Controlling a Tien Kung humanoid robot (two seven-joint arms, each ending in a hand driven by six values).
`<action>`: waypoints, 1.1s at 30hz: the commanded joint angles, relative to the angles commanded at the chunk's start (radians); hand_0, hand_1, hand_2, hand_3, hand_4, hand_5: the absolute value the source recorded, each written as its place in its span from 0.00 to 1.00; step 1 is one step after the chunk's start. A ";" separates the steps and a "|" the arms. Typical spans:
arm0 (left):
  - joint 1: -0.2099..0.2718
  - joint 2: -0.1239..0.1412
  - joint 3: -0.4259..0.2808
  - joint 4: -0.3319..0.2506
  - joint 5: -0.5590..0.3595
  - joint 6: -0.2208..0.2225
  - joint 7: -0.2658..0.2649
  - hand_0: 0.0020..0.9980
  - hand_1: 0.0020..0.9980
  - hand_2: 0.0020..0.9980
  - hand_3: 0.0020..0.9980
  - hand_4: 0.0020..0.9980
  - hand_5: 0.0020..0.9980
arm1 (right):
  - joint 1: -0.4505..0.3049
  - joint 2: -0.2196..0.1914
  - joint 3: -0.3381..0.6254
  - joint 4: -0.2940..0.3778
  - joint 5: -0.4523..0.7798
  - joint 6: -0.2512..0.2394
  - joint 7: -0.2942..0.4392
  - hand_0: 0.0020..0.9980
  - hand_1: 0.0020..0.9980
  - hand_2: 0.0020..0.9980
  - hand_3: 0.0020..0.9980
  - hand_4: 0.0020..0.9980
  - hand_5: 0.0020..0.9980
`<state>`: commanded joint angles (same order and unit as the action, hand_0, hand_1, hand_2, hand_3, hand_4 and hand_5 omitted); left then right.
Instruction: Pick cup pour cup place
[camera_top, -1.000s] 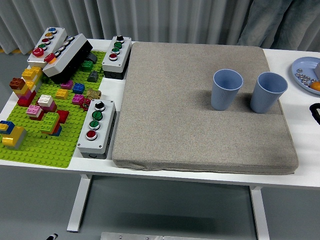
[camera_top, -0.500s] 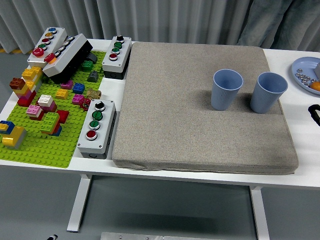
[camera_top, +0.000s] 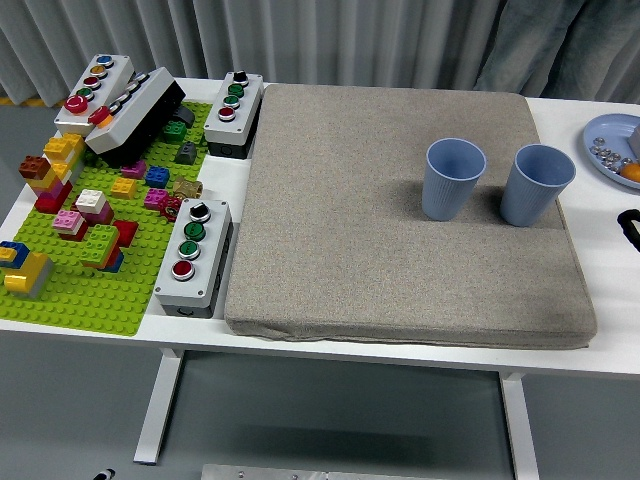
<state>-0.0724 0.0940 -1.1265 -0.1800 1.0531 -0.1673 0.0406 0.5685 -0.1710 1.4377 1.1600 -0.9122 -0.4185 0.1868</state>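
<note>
Two light blue cups stand upright side by side on the right half of a grey mat (camera_top: 380, 220). The left cup (camera_top: 453, 179) and the right cup (camera_top: 536, 185) are a small gap apart, and I cannot see anything inside them. Only a small black part of my right hand (camera_top: 630, 226) shows at the picture's right edge, over the white table beside the mat, to the right of the right cup and clear of it. A small black tip of my left arm shows at the bottom edge, on the left.
A blue plate (camera_top: 610, 148) with small items sits at the far right. At the left, a green baseplate (camera_top: 90, 290) carries coloured bricks, with several grey button boxes (camera_top: 192, 255) around it. A person's clothing (camera_top: 560, 45) shows at the top right.
The black part of my right hand at the right edge has barely moved. Both cups stay where they were.
</note>
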 joint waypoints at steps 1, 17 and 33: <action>0.000 0.000 0.000 0.000 0.000 0.000 0.000 0.84 0.81 0.89 0.81 0.64 1.00 | 0.000 0.000 0.000 0.000 0.000 0.001 0.000 0.88 0.77 0.78 0.79 0.78 1.00; -0.003 0.000 -0.005 0.000 0.007 -0.001 0.001 0.84 0.81 0.89 0.81 0.64 1.00 | 0.000 -0.001 -0.001 0.000 -0.008 0.000 -0.004 0.88 0.77 0.78 0.79 0.79 1.00; -0.005 0.000 -0.008 0.000 0.005 0.001 -0.002 0.84 0.81 0.89 0.81 0.64 1.00 | 0.004 -0.001 -0.003 0.002 -0.018 0.004 -0.011 0.88 0.78 0.78 0.79 0.79 0.99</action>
<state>-0.0777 0.0935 -1.1345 -0.1800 1.0579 -0.1666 0.0383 0.5724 -0.1719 1.4349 1.1617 -0.9305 -0.4147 0.1758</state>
